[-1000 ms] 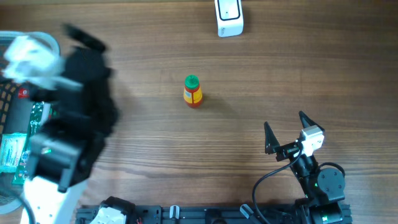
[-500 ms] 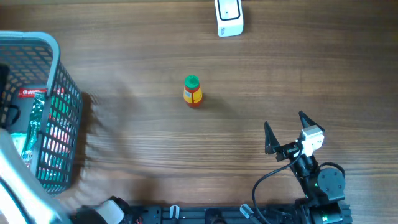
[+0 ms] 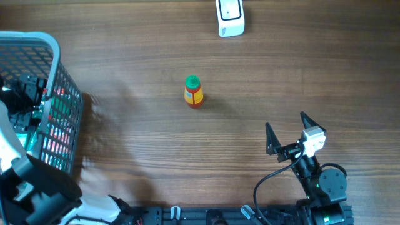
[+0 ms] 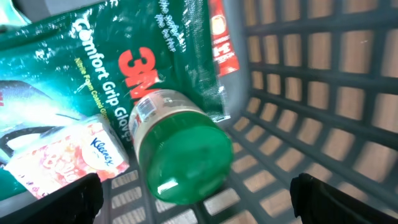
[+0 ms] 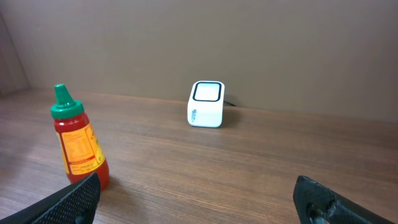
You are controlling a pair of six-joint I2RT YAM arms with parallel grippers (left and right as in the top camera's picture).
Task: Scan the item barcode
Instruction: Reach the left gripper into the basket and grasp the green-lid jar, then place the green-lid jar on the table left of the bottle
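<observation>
Sauce bottle (image 3: 194, 91) sits mid-table (image 3: 137, 150), scanner (image 3: 230, 17) behind it.
Basket (image 3: 64, 100) at left edge; inside, a jar (image 4: 180, 152) stands by a glove packet (image 4: 93, 68), beside a tissue pack (image 4: 68, 155).

A wooden table (image 3: 125, 56) with brown grain running left to right fills the overhead view, evenly lit, with only soft shadows. In the right wrist view its far edge meets a plain, matte grey-brown wall (image 5: 261, 43), which turns a corner at far left
</observation>
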